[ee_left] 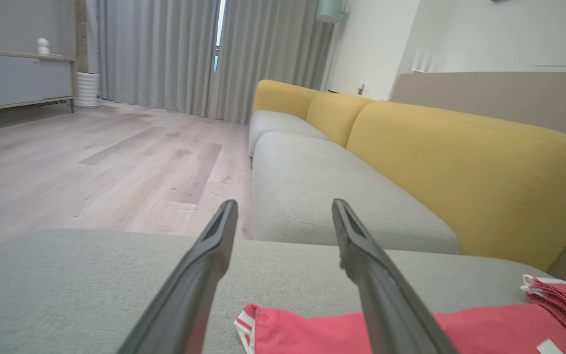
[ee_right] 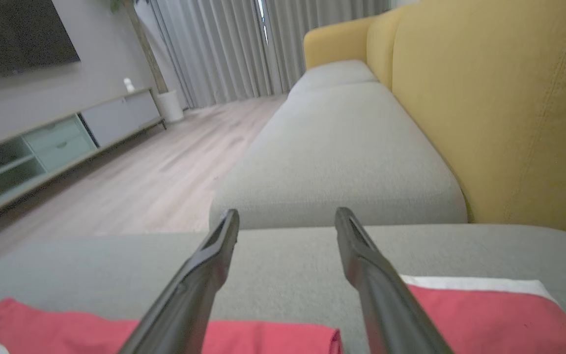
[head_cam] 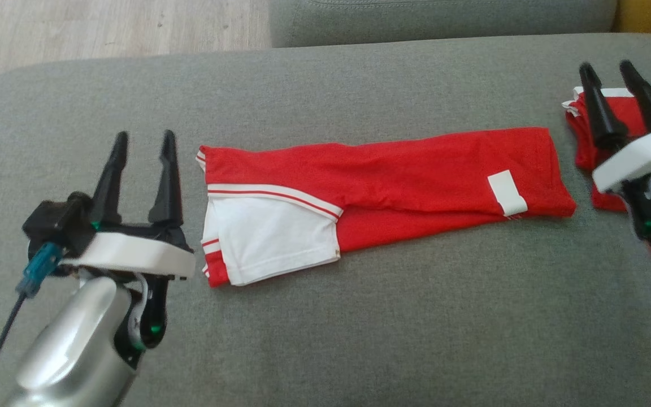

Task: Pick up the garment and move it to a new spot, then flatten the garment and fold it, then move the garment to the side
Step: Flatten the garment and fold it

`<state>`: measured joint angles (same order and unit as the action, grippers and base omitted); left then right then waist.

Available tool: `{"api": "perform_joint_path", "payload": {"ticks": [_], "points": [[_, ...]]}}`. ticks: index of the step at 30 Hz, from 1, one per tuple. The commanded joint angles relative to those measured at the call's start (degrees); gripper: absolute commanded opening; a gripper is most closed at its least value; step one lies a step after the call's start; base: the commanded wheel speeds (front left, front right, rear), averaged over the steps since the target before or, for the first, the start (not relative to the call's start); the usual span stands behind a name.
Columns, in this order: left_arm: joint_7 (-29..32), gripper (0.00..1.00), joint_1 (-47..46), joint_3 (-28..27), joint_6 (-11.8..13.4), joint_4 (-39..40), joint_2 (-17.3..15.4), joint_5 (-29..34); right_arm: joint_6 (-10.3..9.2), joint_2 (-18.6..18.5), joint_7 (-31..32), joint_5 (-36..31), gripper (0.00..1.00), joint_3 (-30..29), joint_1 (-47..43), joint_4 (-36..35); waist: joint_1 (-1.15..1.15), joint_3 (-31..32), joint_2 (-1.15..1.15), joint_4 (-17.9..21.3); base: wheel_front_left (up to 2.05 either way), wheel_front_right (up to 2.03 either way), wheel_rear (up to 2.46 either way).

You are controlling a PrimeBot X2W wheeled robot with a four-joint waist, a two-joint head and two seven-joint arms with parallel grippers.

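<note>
While the left gripper (head_cam: 144, 135) and the right gripper (head_cam: 605, 65) are hovering with fingers spread wide, holding nothing, the red and white garment (head_cam: 382, 169) is lying folded on the grey cushion (head_cam: 325, 316) between them, beside a red pile (head_cam: 584, 154).

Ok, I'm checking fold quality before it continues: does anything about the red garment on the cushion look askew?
Slightly. The red garment is folded unevenly: a lower layer pokes out from under the upper one mid-length, and the white panel at its left end juts further toward the robot.
</note>
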<state>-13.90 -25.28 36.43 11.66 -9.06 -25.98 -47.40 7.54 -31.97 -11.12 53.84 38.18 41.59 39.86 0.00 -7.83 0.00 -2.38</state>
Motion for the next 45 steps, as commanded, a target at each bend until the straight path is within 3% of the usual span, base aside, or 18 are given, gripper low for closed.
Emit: {"api": "perform_joint_path", "payload": {"ticks": [1,6,11,14,17,23,27,35,45], "points": [[-0.9,1.0,-0.9,-4.7,0.7,1.3,-0.2,0.7,-0.05,0.8,-1.9,-0.9,1.0,-1.6,-0.7,-2.0,0.0,0.2,0.0,0.0,0.0,0.0,0.0],[-1.1,1.0,4.9,-13.4,0.4,4.2,6.3,7.9,-0.05,7.7,-3.8,-7.2,1.0,-10.3,-4.5,-4.7,0.0,0.3,0.0,0.2,0.0,0.0,0.0],[-1.1,1.0,11.4,-19.1,-3.9,3.3,12.3,15.0,-0.05,18.4,-3.9,-19.6,1.0,-23.5,-13.6,-11.7,0.0,0.5,0.0,0.3,0.0,0.0,0.0],[-1.1,1.0,14.6,-22.3,-6.9,1.7,16.0,18.1,-0.05,24.2,-3.9,-27.0,1.0,-27.7,-19.5,-14.3,0.0,0.8,0.0,0.4,0.0,0.0,0.0],[-1.1,1.0,16.4,-25.4,-9.5,0.4,18.7,21.4,-0.05,27.3,-3.9,-31.2,1.0,-29.9,-23.1,-15.5,0.0,0.9,0.0,0.6,0.0,0.0,0.0],[-1.1,1.0,16.3,-30.0,-14.5,-0.8,21.8,26.8,-0.05,28.9,-3.9,-34.3,1.0,-31.5,-24.8,-16.5,0.0,0.6,0.0,0.2,0.0,0.0,0.0],[-1.1,1.0,15.3,-30.6,-15.8,-1.0,22.6,28.4,-0.05,28.9,-3.2,-36.0,1.0,-33.0,-23.4,-16.0,0.0,-0.7,0.0,-0.3,0.0,0.0,0.0],[-1.1,1.0,13.7,-29.8,-17.1,-1.8,23.0,29.8,-0.05,28.3,0.8,-40.4,1.0,-39.9,-18.6,-11.7,0.0,-3.9,0.0,-2.0,0.0,0.0,0.0],[-1.1,1.0,11.8,-27.6,-16.9,-2.4,23.1,28.2,-0.05,28.4,4.8,-49.5,1.0,-54.0,-12.7,-0.4,0.0,-6.1,0.0,-4.4,0.0,0.0,0.0]]}}
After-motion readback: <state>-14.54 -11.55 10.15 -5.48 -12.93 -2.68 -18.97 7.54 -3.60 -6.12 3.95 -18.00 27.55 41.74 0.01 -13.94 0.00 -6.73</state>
